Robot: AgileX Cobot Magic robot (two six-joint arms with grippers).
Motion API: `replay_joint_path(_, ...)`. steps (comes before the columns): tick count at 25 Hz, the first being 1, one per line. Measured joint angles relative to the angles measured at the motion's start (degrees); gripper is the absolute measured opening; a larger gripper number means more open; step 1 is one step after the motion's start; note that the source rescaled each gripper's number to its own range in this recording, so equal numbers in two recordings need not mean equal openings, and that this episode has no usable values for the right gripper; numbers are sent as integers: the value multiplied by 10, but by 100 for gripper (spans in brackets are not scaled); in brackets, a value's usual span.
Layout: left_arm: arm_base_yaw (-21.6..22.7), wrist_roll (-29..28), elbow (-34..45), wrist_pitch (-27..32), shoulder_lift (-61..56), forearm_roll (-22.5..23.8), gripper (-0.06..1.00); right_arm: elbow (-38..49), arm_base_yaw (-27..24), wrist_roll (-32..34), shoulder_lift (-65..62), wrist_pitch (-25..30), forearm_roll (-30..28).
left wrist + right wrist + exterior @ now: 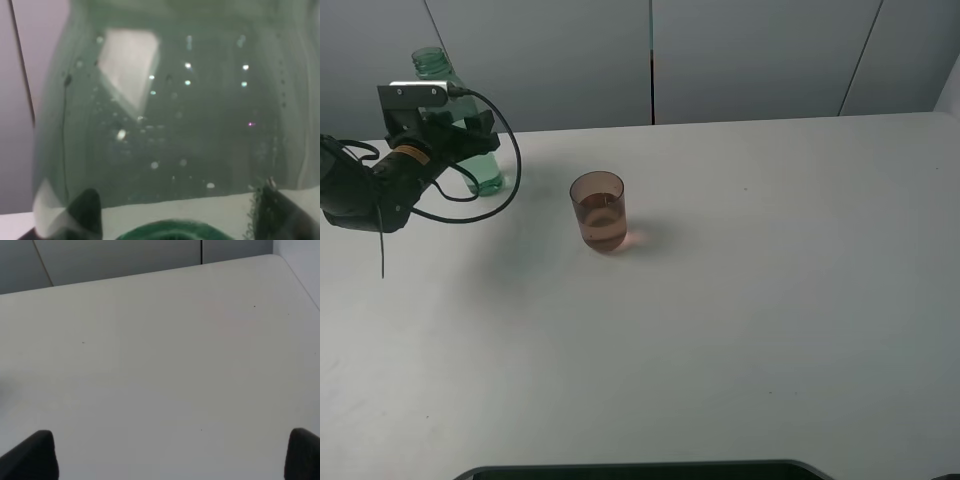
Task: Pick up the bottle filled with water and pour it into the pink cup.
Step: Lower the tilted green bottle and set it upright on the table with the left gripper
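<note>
Gripping the bottle at the desk's far left, the left fingers were closed around its lower body, the bottle upright and apparently grounded. Right of it, apart, stood the pink cup, already holding some liquid. Judging by this, the next move is to let go of the bottle. The right fingers stood spread, empty.

Green bottle upright; pink cup upright, apart
</note>
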Motion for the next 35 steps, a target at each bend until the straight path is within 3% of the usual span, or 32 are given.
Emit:
replay_joint_path(7, 0, -3, 0, 3, 0, 22, 1, 0, 0, 0, 0, 0, 0)
replay_joint_path(8, 0, -3, 0, 2, 0, 28, 20, 0, 0, 0, 0, 0, 0)
replay_joint_path(9, 0, -4, 0, -4, 0, 35, 59, 0, 0, 0, 0, 0, 0)
replay_joint_path(10, 0, -4, 0, -8, 0, 42, 80, 0, 0, 0, 0, 0, 0)
replay_joint_path(12, 0, -4, 0, -12, 0, 53, 94, 0, 0, 0, 0, 0, 0)
replay_joint_path(26, 0, -25, 0, -4, -27, 68, 97, 0, 0, 0, 0, 0, 0)
replay_joint_path(35, 0, -29, -1, 73, -121, 78, 100, 0, 0, 0, 0, 0, 0)
